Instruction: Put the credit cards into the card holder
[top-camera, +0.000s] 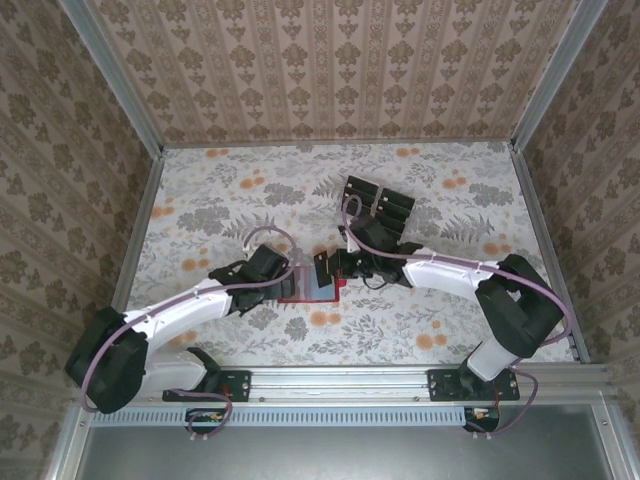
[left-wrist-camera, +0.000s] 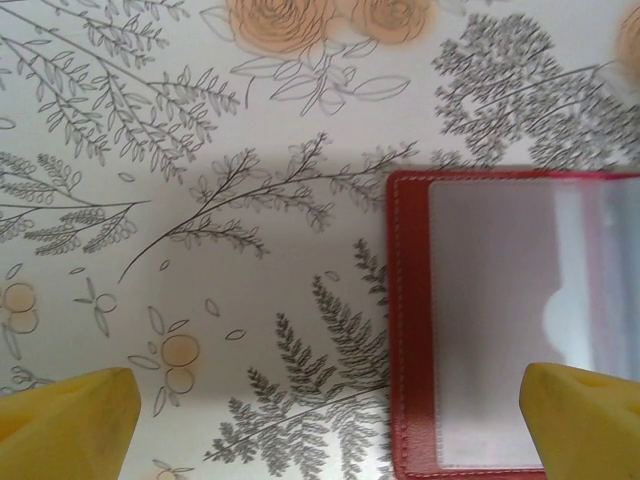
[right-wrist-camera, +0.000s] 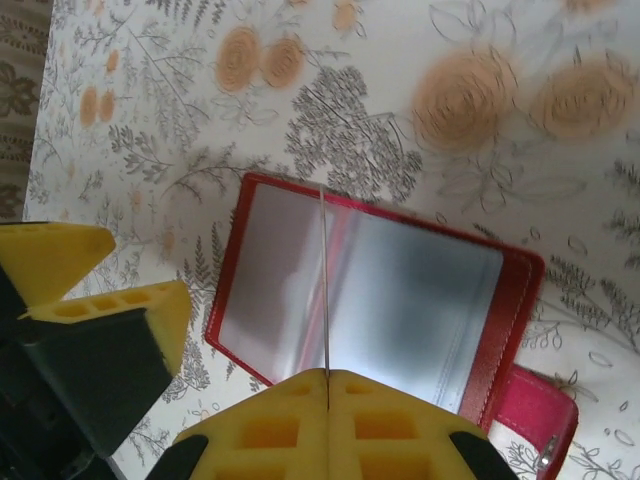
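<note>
Card holder lies opened flat on the floral table cover, at centre frame in the top view, between the two gripper heads. Its red border and clear inner sleeves face up. Its snap tab juts out at the lower right of the right wrist view. Left gripper stands fully open. One yellow finger is over bare cloth at the lower left of its wrist view, the other over the holder's sleeve at the lower right; contact cannot be confirmed. Right gripper is closed, pads pressed together at bottom centre of its view. A black credit card, seen edge-on, runs into the seam between them. The other credit cards lie as a fanned black stack in the upper centre of the top view, apart from the holder and just beyond the right arm's wrist.
</note>
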